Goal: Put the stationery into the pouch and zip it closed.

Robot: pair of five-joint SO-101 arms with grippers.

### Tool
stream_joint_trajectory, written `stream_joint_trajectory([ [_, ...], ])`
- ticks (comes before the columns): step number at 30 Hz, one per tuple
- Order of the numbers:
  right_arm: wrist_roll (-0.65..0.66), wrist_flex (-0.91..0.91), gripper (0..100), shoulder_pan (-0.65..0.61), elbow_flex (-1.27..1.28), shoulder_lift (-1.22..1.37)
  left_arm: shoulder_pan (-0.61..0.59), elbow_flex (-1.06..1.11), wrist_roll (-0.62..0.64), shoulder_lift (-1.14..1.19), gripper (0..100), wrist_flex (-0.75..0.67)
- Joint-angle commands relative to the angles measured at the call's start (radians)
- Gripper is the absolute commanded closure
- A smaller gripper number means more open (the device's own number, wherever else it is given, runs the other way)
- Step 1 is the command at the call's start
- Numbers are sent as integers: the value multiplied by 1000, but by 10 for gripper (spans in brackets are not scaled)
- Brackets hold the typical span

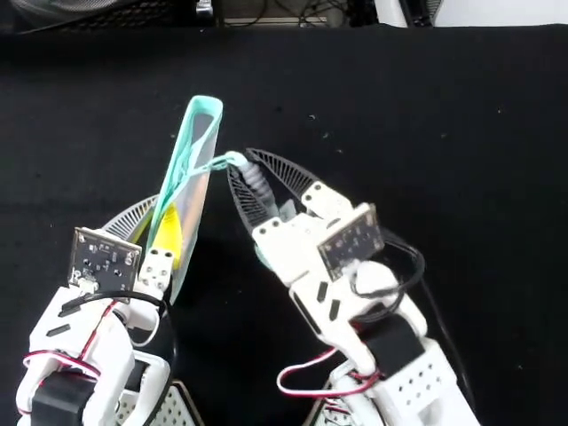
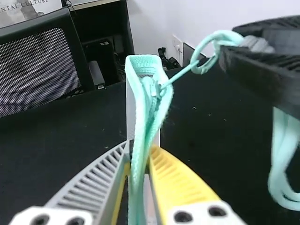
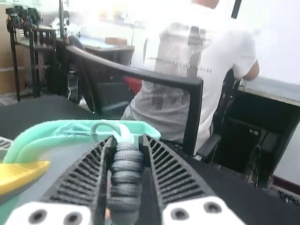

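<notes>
Mint pouch [image 1: 191, 177] stands on edge over the black table [image 1: 444, 133], near end clamped in the left gripper [image 2: 139, 154]; right gripper [image 3: 127, 145], closed on the grey coiled pull [image 3: 125, 173], should draw straight along the zip [image 2: 154, 91], left grip unyielding.

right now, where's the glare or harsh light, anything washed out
Right wrist view: bright light washes out the room behind the chair, while the pull cord between the right fingers is evenly lit. High view: the black table shows no distinct shadows, and the mint pouch reads bright against it. Left wrist view: the pale wall is bright, no glare on the pouch.
</notes>
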Motion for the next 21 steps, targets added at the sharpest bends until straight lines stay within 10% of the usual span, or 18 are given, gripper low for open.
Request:
stream_joint_trajectory([
  [1, -5, -49, 986, 74, -139, 105, -12, -2, -3, 3, 970, -2],
  [21, -3, -48, 986, 77, -549, 636, -12, -5, -3, 3, 970, 3],
])
